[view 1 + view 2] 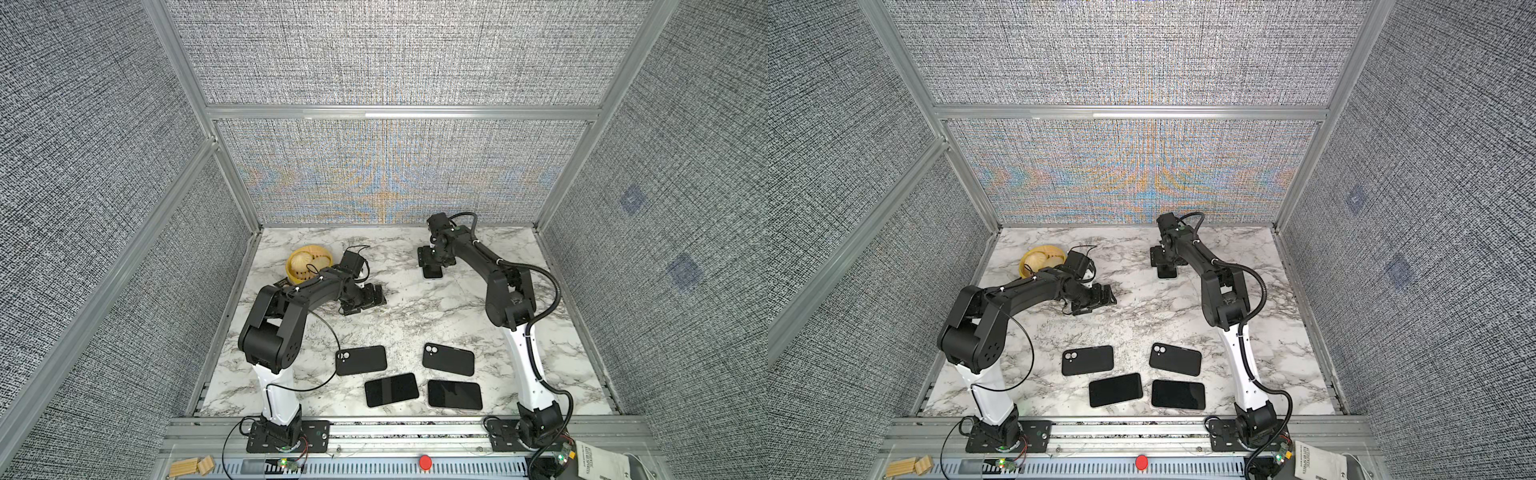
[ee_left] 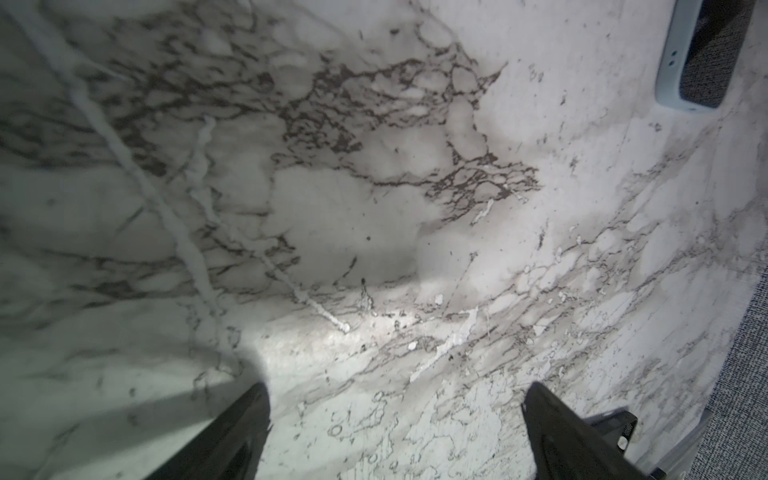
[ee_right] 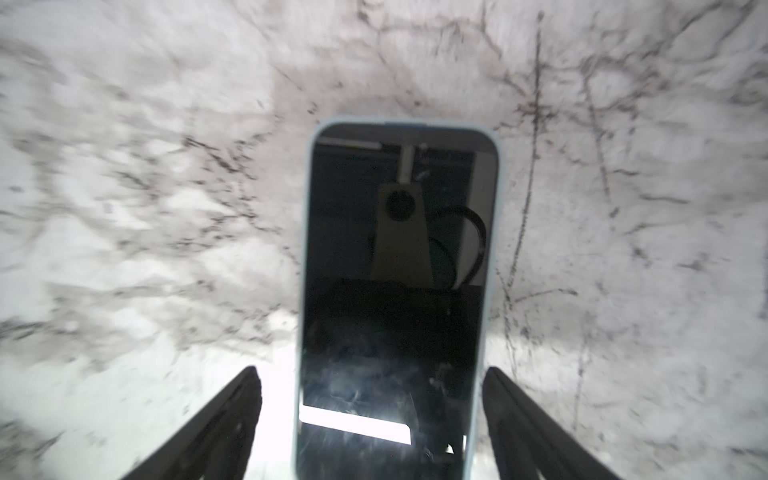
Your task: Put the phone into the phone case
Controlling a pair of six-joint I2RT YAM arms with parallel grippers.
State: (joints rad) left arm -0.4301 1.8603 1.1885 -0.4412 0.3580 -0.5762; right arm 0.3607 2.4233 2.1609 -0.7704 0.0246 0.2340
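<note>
We see one phone [image 3: 395, 291] with a pale blue rim lying flat, dark glossy screen up, on the far part of the tabletop [image 1: 399, 316]. Near the front edge lie two black cases, backs up, each with round camera holes at a corner: the left case [image 1: 360, 360] and the right case [image 1: 448, 359], apart. We cannot tell whether they are empty. Just in front of them lie the left dark phone [image 1: 391, 390] and the right dark phone [image 1: 454, 394], screens up.
</note>
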